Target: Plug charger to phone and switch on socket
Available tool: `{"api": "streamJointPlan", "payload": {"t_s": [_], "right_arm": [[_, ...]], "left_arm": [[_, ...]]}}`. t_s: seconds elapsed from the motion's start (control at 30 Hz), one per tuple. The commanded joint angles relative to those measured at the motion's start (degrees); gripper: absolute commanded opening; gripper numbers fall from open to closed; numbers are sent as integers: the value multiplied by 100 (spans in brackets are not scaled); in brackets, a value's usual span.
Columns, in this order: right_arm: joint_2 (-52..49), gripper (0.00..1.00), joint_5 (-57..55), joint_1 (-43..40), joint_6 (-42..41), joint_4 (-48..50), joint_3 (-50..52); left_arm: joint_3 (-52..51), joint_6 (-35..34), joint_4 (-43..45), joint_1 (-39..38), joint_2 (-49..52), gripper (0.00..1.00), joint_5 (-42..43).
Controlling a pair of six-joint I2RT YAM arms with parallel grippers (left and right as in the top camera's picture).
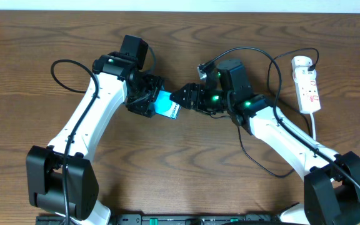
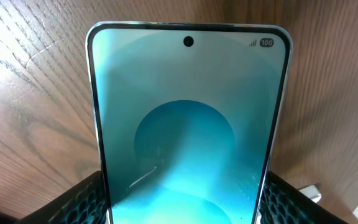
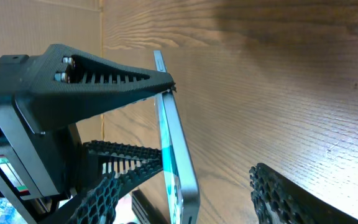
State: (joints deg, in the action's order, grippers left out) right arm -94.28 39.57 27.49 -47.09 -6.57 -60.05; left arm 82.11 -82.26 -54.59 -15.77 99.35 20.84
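Mid-worktop, toward the far edge, the left gripper (image 1: 158, 103) clamps the flat teal-screened smartphone (image 2: 185, 137). The right gripper (image 1: 183, 99), jaws apart, crowds its end; a nudge could lever it loose.

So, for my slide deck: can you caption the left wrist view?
Left gripper clamps the phone by its side edges, teal screen facing the camera, wooden table behind.

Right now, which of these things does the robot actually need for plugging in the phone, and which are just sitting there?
Part of the job:
- phone, held in the left gripper
- thin black charger cable, arcing behind the right arm
- white socket strip

Just there:
- wooden table
- the arms' own thicker cable loops
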Motion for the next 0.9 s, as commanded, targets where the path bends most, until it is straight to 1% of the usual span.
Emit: {"api": "streamJointPlan", "payload": {"t_s": [0.0,0.27,0.57,0.7,0.87], "right_arm": [[-57,67,-68,63,85,-9,-101],[-57,67,-133,70,85,-11,-101],[-57,65,-179,74,85,-13,-101],[-57,56,-210,76,85,-35,-101],[-57,56,-254,107,85,-50,-101]], "left_arm": [[-20,-323,0,-20,33,7,59],[-20,-933,4,-140,33,7,59],[-20,-1001,4,-227,33,7,59],[-20,-1001,4,-227,33,7,59],[-20,-1080,2,-227,33,7,61]]}}
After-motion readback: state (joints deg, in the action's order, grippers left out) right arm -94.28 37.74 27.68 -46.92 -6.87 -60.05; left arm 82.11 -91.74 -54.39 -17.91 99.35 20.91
